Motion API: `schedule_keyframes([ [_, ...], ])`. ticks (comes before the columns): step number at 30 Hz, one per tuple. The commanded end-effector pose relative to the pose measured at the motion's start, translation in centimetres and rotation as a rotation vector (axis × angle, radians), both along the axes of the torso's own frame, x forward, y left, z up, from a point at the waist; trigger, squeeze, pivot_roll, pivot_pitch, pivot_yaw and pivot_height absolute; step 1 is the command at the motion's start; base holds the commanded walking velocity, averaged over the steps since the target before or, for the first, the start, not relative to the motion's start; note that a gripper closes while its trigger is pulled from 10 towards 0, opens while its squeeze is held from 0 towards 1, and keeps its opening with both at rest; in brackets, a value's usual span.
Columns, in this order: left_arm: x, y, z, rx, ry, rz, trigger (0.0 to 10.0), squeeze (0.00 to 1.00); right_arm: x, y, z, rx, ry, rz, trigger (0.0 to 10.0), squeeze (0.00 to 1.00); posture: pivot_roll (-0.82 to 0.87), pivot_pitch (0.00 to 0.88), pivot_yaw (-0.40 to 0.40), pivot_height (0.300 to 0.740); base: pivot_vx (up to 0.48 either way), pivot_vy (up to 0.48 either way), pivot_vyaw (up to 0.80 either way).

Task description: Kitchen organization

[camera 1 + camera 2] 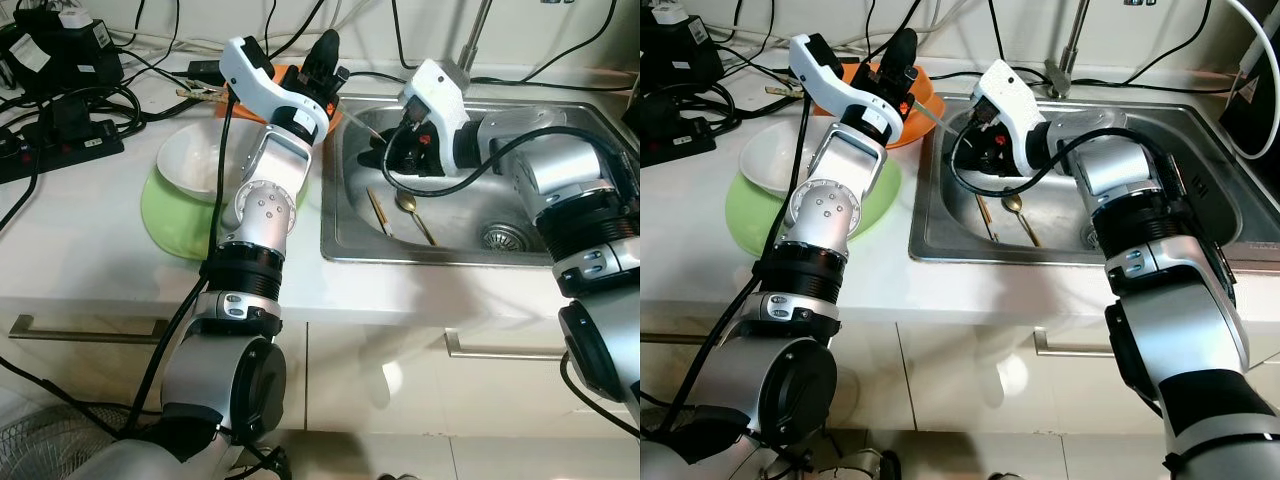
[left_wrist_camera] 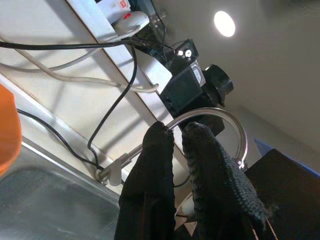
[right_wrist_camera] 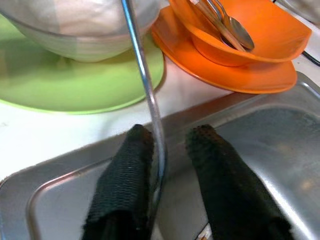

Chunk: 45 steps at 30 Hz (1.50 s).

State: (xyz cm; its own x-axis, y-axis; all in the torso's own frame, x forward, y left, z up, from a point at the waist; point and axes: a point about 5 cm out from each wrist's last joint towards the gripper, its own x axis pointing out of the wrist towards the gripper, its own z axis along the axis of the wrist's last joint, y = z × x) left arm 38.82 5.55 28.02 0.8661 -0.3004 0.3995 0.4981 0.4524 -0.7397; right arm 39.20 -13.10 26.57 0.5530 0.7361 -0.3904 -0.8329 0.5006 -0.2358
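Observation:
My right gripper [image 3: 167, 137] hangs over the left end of the steel sink [image 1: 460, 250], partly open around the handle of a thin silver utensil [image 3: 145, 75] whose far end points toward the counter. An orange bowl [image 3: 250, 40] holding several silver utensils [image 3: 230, 25] sits on an orange plate [image 3: 235, 75] behind the sink's left corner. My left gripper [image 1: 328, 45] is raised above that bowl, shut on nothing, with its fingers pointing up toward the faucet [image 2: 225, 117]. A gold spoon [image 1: 412, 212] and gold chopsticks [image 1: 378, 210] lie on the sink floor.
A white bowl [image 1: 195, 160] rests on a green plate [image 1: 175, 225] on the white counter left of the sink. A black power strip with tangled cables [image 1: 60, 140] lies at the far left. Drawer fronts with a handle [image 1: 85, 328] run below the counter edge.

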Motion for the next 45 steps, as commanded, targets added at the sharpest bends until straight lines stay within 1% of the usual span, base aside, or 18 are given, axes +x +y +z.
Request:
schedule_keyframes([
  [1,-1.4,-4.0,-1.7,-0.069,0.057,-0.106,0.0,0.00,0.0,-0.5,1.0,-0.012,-0.037,0.003,0.0,0.00,0.00,0.040,0.022,0.740,0.000,0.000,0.00],
  [9,-1.3,-3.9,-1.7,-0.066,0.055,-0.101,0.0,0.00,0.1,-0.7,1.4,-0.017,-0.048,0.006,0.0,0.00,0.00,0.037,0.018,0.740,0.000,0.000,0.00],
  [13,-1.4,-3.9,-1.8,-0.042,0.050,-0.095,0.0,0.00,0.1,-0.9,1.6,-0.025,-0.054,0.005,0.0,0.00,0.00,0.040,0.021,0.740,0.000,0.000,0.00],
  [21,-1.5,-4.4,-1.6,0.010,0.031,-0.112,0.0,0.00,0.2,-1.0,1.7,-0.028,-0.059,0.002,0.0,0.00,0.00,0.036,0.023,0.740,0.000,0.000,0.00],
  [22,-1.6,-4.4,-1.6,0.021,0.027,-0.113,0.0,0.04,0.2,-1.0,1.7,-0.028,-0.059,0.002,0.0,0.00,0.00,0.038,0.022,0.740,0.000,0.000,0.00],
  [23,-1.6,-4.5,-1.6,0.027,0.024,-0.114,0.0,0.04,0.2,-1.1,1.7,-0.028,-0.059,0.002,0.0,0.00,0.00,0.040,0.021,0.740,0.000,0.000,0.00],
  [24,-1.6,-4.5,-1.5,0.039,0.017,-0.116,3.1,0.94,0.2,-1.1,1.7,-0.024,-0.059,0.000,0.0,0.00,0.00,0.044,0.019,0.740,0.000,0.000,0.00],
  [25,-1.6,-4.5,-1.5,0.039,0.017,-0.116,3.1,0.94,0.2,-1.1,1.7,-0.024,-0.059,0.000,0.0,0.00,0.00,0.044,0.019,0.740,0.000,0.000,0.00],
  [26,-1.7,-4.6,-1.5,0.044,0.011,-0.118,6.0,1.00,0.2,-1.1,1.7,-0.019,-0.059,-0.002,0.0,0.00,0.00,0.041,0.017,0.740,0.000,0.000,0.00],
  [27,-1.7,-4.5,-1.5,0.048,0.007,-0.119,10.0,1.00,0.2,-1.1,1.6,-0.014,-0.058,-0.004,0.0,0.00,0.00,0.036,0.018,0.740,0.000,0.000,0.00],
  [32,-1.7,-4.3,-1.4,0.058,0.003,-0.113,10.0,1.00,0.2,-0.9,1.2,0.008,-0.052,-0.013,0.0,0.00,0.01,0.038,0.020,0.740,0.000,0.000,0.00],
  [38,-2.0,-4.3,-0.8,0.066,-0.041,-0.144,10.0,1.00,0.4,-1.0,0.7,0.051,-0.054,-0.063,0.0,0.00,0.01,0.031,0.026,0.740,0.000,0.000,0.00],
  [40,-2.1,-4.4,-0.6,0.075,-0.059,-0.155,10.0,1.00,0.5,-1.1,0.6,0.067,-0.058,-0.086,0.0,0.00,0.01,0.031,0.027,0.740,0.000,0.000,0.00],
  [42,-2.7,-4.3,-0.6,0.096,-0.093,-0.184,10.0,1.00,0.7,-1.4,0.2,0.109,-0.072,-0.144,0.0,0.00,0.01,0.027,0.030,0.740,0.000,0.000,0.00],
  [45,-2.8,-4.3,-0.6,0.100,-0.100,-0.192,10.0,1.00,0.7,-1.5,0.1,0.125,-0.077,-0.164,0.0,0.00,0.01,0.027,0.030,0.740,0.000,0.000,0.00],
])
